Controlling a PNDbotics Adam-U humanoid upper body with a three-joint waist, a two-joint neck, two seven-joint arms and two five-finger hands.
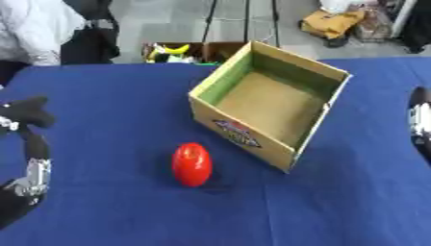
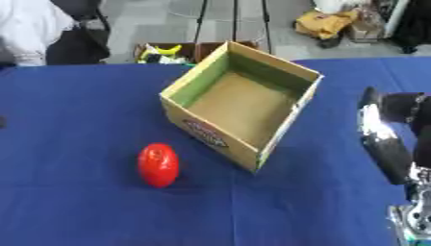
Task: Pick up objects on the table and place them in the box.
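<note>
Red tomato (image 1: 192, 164) sits lower centre on the blue table (image 1: 109, 96), just beside the empty box (image 1: 278, 96). Nothing picked up; left hand (image 1: 25, 144) at left edge, right hand (image 2: 387, 139) at right, fingers impossible to read. Next, I'd say, a reach for it

We see the left hand (image 1: 25, 113) at the left edge of the left eye view, black, raised above the desk (image 1: 109, 211), its fingers too indistinct to judge. Below it the left thumb runs down toward the lower left corner, with a silver joint. The right hand (image 2: 389, 139) enters at the right edge of the right eye view, black and silver, finger pose likewise unclear. Both hands hold nothing.
</note>
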